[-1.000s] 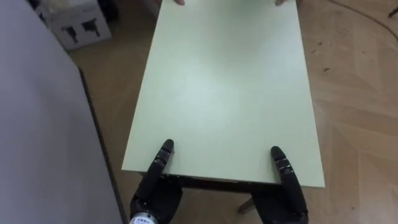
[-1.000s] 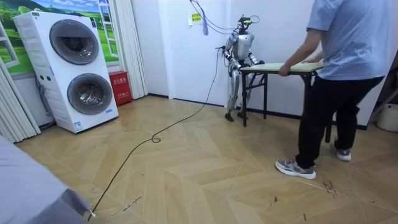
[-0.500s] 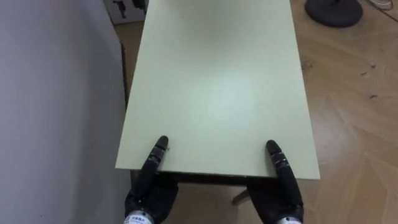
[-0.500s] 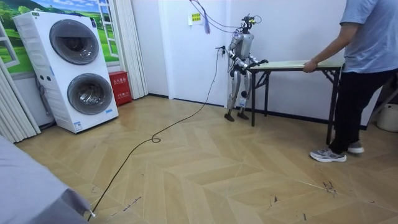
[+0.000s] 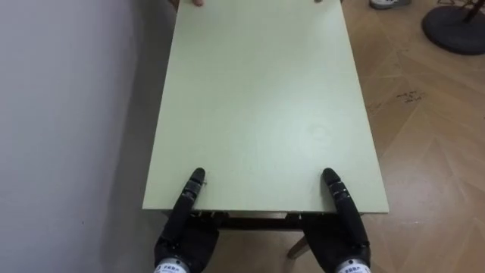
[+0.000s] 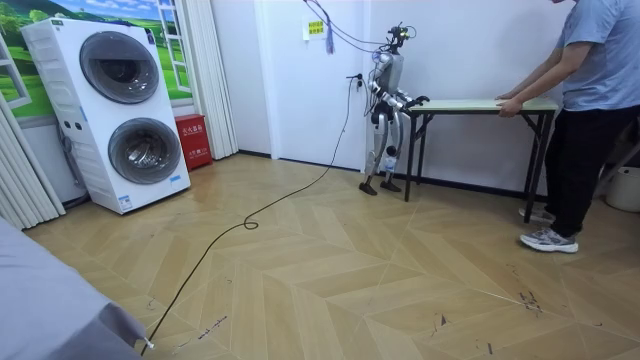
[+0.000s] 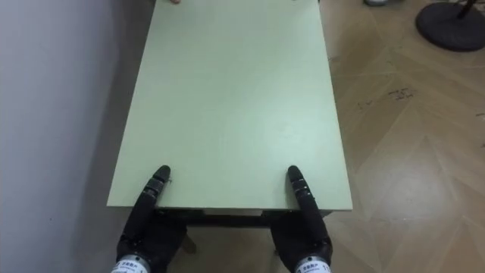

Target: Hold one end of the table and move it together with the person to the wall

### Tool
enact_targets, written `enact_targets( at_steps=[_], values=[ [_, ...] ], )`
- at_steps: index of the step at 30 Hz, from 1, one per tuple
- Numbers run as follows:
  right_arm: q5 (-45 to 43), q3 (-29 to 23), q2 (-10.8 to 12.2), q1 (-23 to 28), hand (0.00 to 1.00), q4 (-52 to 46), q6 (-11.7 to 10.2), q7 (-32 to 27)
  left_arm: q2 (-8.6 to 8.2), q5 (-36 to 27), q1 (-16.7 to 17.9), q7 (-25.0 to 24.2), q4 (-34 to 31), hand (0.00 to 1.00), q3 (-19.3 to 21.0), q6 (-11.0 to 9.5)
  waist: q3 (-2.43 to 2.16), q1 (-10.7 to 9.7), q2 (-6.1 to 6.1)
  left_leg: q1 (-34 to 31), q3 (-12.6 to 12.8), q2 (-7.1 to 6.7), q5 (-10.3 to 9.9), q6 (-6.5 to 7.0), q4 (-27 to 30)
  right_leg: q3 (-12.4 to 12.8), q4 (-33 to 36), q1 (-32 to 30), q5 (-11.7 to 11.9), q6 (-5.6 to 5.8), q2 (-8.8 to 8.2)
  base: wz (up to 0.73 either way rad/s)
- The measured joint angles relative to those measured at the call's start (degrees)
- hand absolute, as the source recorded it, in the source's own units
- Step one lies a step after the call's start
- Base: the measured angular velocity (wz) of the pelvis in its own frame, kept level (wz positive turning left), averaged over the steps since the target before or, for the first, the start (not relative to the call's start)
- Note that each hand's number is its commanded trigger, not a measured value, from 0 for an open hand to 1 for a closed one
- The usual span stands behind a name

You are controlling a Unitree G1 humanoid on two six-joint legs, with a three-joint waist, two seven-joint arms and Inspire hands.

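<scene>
- Your left hand (image 5: pixel 186 241) has one digit laid flat on top of the table (image 5: pixel 265 114). The rest of the hand is tucked under the near edge, so it pinches the board there.
- Your right hand (image 5: pixel 342 243) mirrors it at the other near corner, one digit on top and the palm below, clamped on the same edge.
- The table is a pale green rectangular top on dark legs. It runs lengthwise away from you, with its left long side close along the wall (image 5: pixel 68 114).
- The person (image 6: pixel 590 90) stands at the far end, leaning in with both hands on that edge. The person's fingertips (image 5: pixel 197 2) just show at the top of the eye views.
- In the room view you stand at the table's end on that view's left. The board looks level between you and the person.
- I cannot tell whether the legs rest on the parquet floor (image 5: pixel 432 152) or hang just off it.
- Judged done: both ends are gripped, the carry is shared, and the top lies parallel to the wall.
- Judged left: if this is the spot, lower together with the person until the legs bear weight, then let go. If not, more carrying lies ahead.
- Mind the narrow gap on the wall side, and the dark round base (image 5: pixel 455 26) on the floor to your far right.
</scene>
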Motion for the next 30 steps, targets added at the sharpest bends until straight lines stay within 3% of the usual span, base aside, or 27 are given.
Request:
enact_targets(
  at_steps=[2,4,30],
  values=[
    [-0.5,0.0,-0.1,-0.4,1.00,0.0,0.1,-0.8,-0.29,0.0,0.0,0.3,0.3,1.00,0.0,0.0,0.00,0.2,0.00,0.6,0.3,-0.56,-0.1,0.63,-0.2,3.6,0.5,-1.5,-0.3,0.28,0.02,0.00],
    [-0.9,0.0,-0.2,-0.4,1.00,0.5,0.1,-1.0,-0.67,0.0,0.0,0.3,1.2,1.00,0.0,0.0,0.03,0.2,0.06,1.4,0.5,-1.00,-0.2,0.87,-0.6,4.1,0.7,-1.7,-0.4,0.35,-0.14,0.00],
    [-2.5,-0.6,1.0,-1.0,1.00,3.3,1.2,-1.0,-1.14,0.2,0.0,-0.8,4.4,1.00,0.3,-0.1,-0.09,0.9,-0.65,3.4,2.3,-1.66,-1.4,2.56,-1.4,5.6,2.5,-1.4,-0.4,0.96,-1.46,-0.03]
  ],
)
